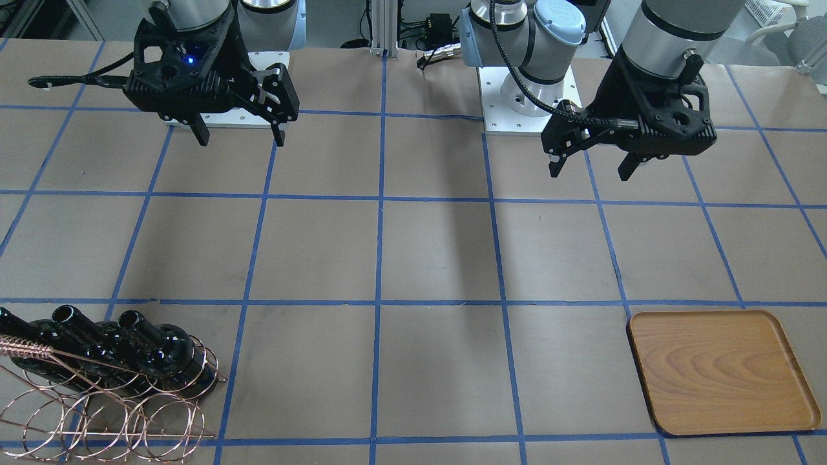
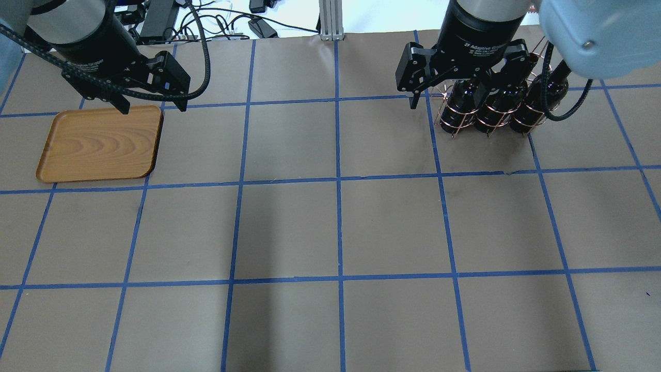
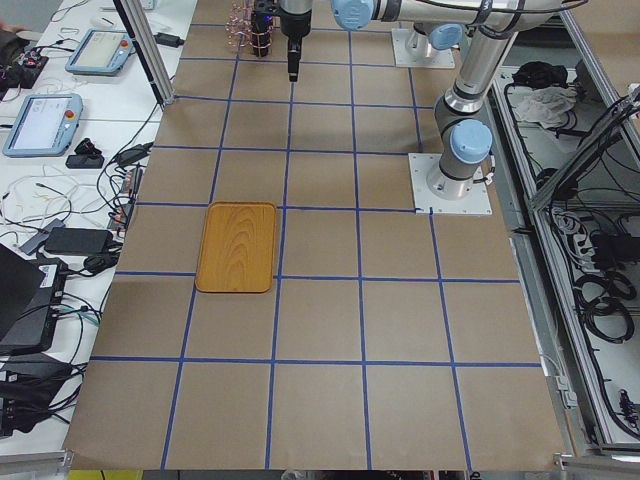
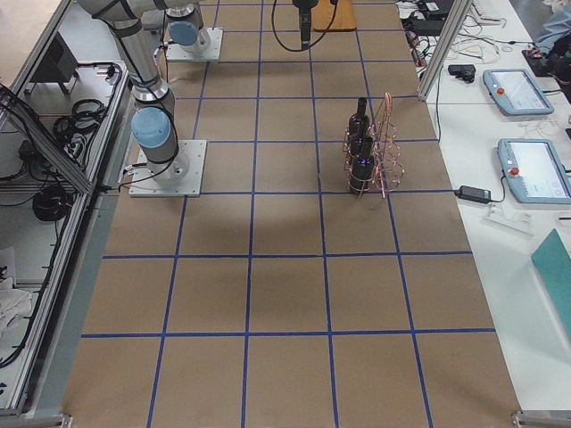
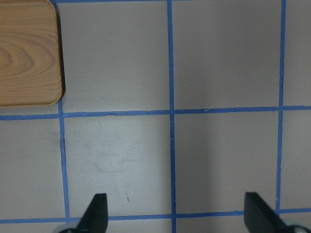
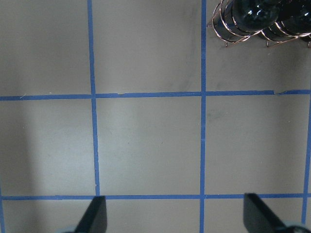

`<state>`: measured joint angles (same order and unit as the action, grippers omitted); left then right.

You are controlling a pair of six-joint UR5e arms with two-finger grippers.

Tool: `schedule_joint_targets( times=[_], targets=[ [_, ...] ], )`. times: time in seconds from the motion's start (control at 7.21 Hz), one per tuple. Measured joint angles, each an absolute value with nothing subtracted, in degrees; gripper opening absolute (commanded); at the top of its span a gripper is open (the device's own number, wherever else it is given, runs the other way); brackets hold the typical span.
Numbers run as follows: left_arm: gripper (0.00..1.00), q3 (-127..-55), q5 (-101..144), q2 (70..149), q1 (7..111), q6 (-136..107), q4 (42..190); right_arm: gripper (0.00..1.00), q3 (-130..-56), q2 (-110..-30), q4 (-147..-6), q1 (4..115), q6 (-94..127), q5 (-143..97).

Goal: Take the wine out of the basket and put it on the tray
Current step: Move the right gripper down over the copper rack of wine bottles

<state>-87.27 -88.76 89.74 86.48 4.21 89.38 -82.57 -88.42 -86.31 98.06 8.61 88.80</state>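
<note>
Bright, even light falls from above on the table (image 2: 392,227), with no harsh glare. A soft, broad shadow band lies at the centre of the front-facing view and near 7 o'clock overhead. Small white glints dot the wine bottles (image 6: 255,12) at 1 o'clock. All views are sharp.

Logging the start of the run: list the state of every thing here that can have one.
Wine bottles: all three sit in the basket, uncorked, none gripped.
Basket: on the table, loaded with the three bottles, untouched by either gripper.
Tray: flat on the table, empty.
Left gripper: open, holding nothing, above the table.
Right gripper: open, holding nothing, above the table.
</note>
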Motion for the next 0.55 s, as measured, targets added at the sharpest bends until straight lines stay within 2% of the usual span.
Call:
schedule_joint_targets(
  times=[0.55],
  targets=[
    [1.00, -87.3, -88.7, 89.7, 86.4, 4.2, 89.2, 1.00, -82.7, -88.4, -86.2, 98.0, 8.5, 89.2]
  ],
)
